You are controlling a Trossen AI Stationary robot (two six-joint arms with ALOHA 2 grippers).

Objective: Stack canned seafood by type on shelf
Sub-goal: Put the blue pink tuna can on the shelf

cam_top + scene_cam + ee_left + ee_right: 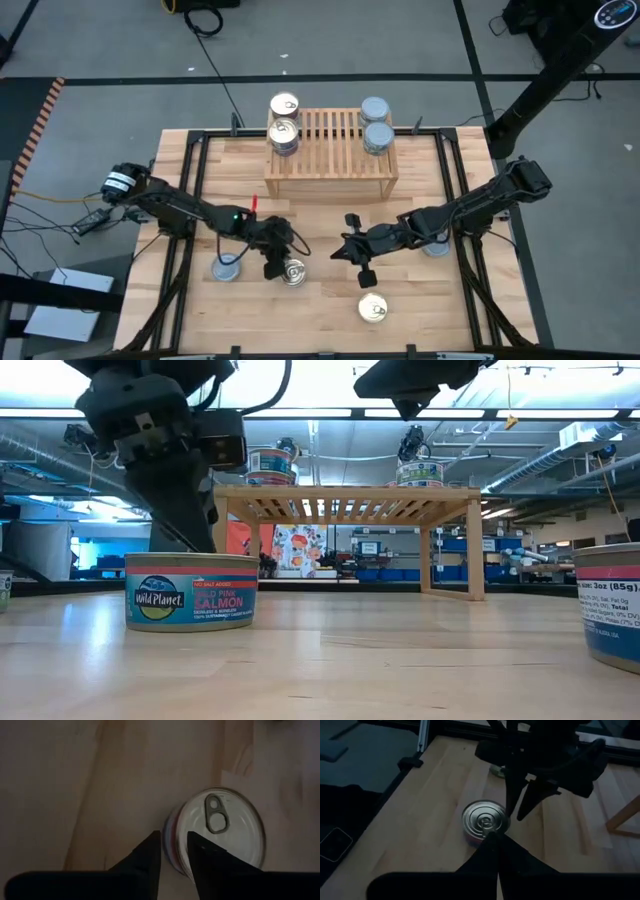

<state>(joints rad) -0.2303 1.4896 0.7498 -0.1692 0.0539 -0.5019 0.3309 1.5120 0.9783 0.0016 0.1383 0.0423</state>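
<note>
Pink-banded salmon tin (191, 592), pull-tab top, lower left; left gripper (174, 851) slightly parted above its rim, holding nothing; right gripper (496, 838) closed, empty.

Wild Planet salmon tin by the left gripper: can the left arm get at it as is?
Probably yes. The left gripper hangs right beside the salmon tin, fingers parted near its rim, nothing between them.
</note>
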